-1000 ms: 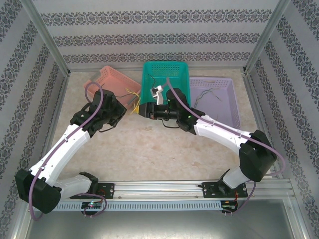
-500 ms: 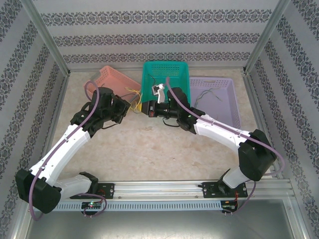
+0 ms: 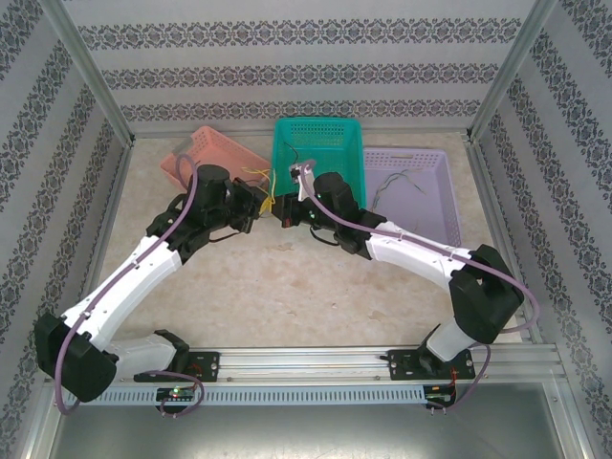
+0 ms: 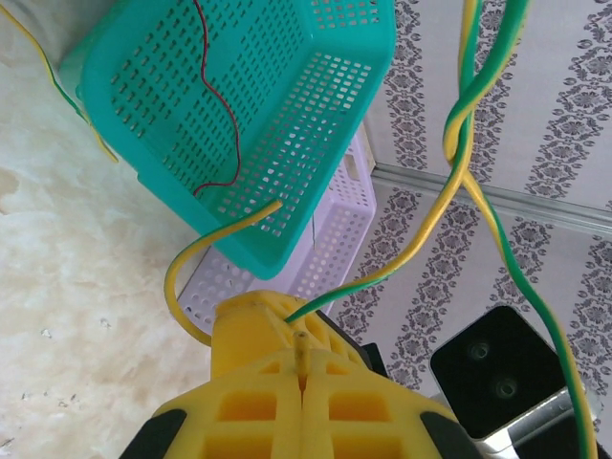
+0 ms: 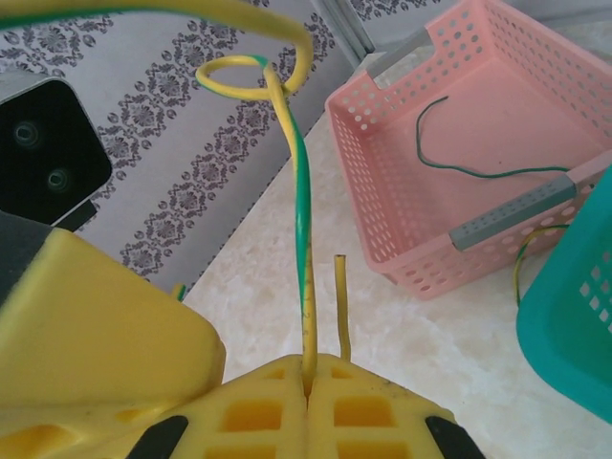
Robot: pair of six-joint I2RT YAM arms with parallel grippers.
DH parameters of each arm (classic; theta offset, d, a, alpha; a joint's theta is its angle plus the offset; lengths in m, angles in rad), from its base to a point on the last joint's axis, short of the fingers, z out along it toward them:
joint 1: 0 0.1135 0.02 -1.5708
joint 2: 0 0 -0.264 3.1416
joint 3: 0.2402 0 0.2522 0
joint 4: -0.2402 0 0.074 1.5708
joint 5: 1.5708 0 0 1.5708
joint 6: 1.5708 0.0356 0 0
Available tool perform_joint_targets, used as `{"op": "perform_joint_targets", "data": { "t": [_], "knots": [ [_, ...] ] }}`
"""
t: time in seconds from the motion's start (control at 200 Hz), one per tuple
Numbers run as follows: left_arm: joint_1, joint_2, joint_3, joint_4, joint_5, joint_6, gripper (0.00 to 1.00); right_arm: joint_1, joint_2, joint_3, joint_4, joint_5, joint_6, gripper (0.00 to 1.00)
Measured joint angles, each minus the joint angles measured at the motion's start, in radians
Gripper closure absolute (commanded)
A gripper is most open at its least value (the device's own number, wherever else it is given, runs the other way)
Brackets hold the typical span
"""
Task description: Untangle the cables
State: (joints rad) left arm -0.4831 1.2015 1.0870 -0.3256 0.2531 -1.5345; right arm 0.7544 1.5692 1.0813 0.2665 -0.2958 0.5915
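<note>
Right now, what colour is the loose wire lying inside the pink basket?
Dark green; the wire in the pink basket shows best in the right wrist view.

Looked like a robot lab cell, not a home. Boxed in by aluminium posts (image 3: 90, 72) and panels of striped patterned wallpaper (image 3: 306, 72). Had a marbled bench (image 3: 287, 287) with a slotted mounting rail (image 3: 306, 361) at the near edge, white left arm (image 3: 124, 282) and right arm (image 3: 421, 253) bolted there, plus pink basket (image 3: 215, 148), teal basket (image 3: 320, 143), lilac basket (image 3: 435, 191).

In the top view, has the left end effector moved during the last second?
Yes. The left end effector, shut on the cables, has shifted right, closer to the teal basket.
</note>
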Motion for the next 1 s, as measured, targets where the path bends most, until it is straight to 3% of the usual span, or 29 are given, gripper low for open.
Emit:
{"op": "perform_joint_targets", "data": {
  "t": [0.065,0.105,0.305,0.515,0.724,0.999],
  "knots": [
    [-0.005,0.003,0.000,0.018,-0.005,-0.010,0.47,-0.003,0.000,-0.001,-0.002,-0.011,0.000,1.00],
    [-0.008,-0.005,0.001,0.026,-0.013,-0.012,0.40,-0.005,0.000,-0.006,-0.002,-0.030,0.000,1.00],
    [-0.018,-0.092,0.043,-0.109,-0.081,0.004,0.33,-0.027,-0.027,-0.027,0.045,-0.114,-0.002,1.00],
    [0.045,-0.187,0.112,-0.215,-0.120,0.005,0.32,-0.072,-0.074,-0.072,0.056,-0.141,-0.018,1.00],
    [0.113,-0.137,0.121,-0.229,-0.111,0.013,0.47,-0.071,-0.075,-0.073,0.049,-0.156,-0.041,1.00],
    [0.119,0.020,0.135,-0.135,-0.040,0.051,0.71,-0.049,-0.075,-0.073,0.048,-0.169,-0.045,1.00]
  ]
}}
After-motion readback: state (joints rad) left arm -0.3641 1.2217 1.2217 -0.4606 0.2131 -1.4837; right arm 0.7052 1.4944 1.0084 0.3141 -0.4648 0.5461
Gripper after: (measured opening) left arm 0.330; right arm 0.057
